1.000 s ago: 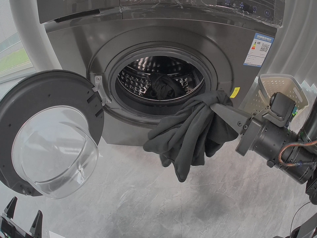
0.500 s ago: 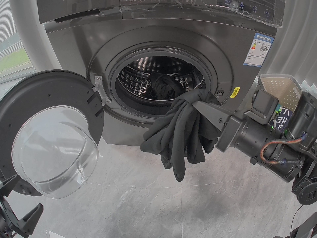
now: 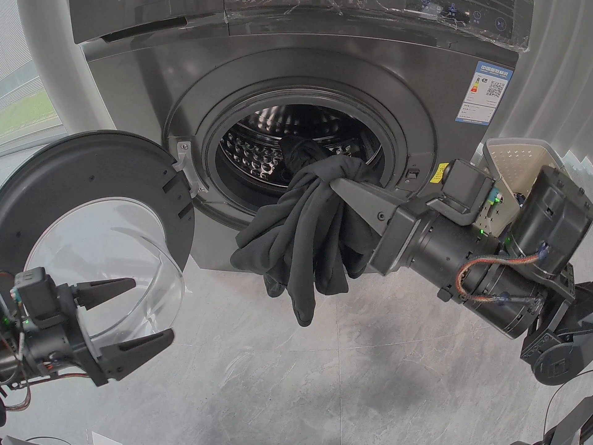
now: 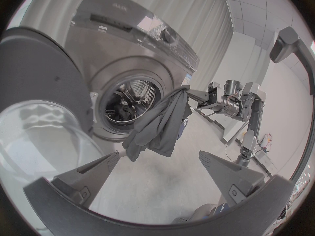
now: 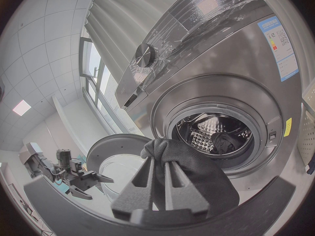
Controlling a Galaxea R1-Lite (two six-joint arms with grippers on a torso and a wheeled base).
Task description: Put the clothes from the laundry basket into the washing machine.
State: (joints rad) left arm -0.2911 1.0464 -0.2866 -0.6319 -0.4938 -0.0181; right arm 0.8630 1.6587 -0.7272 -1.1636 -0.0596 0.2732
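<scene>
Head view first: the right gripper (image 3: 336,183) is clamped tight on a bunched fold of the dark garment (image 3: 296,236), right at the mouth of the washing machine (image 3: 309,57), and the cloth hangs in long folds over the lower rim of the opening, its ends dangling above the grey floor (image 3: 346,378) without touching it. Inside the drum (image 3: 259,149) there's another dark piece (image 3: 299,148), already in. The door (image 3: 92,168) stands swung wide to the left, and low in front of its glass bowl sits the left gripper (image 3: 154,309), fingers spread apart, nothing between them. The pale perforated laundry basket (image 3: 525,156) leans beside the machine on the right, behind the right arm. Over to the left wrist view: its own two fingers are splayed wide and bare, and beyond them the garment drapes from the right gripper just in front of the drum opening. Right wrist view now: both fingers pressed together with the cloth's knot bulging out at their tips, the open drum straight ahead with the dark piece lying inside, and the left gripper farther off, parted, near the door.
</scene>
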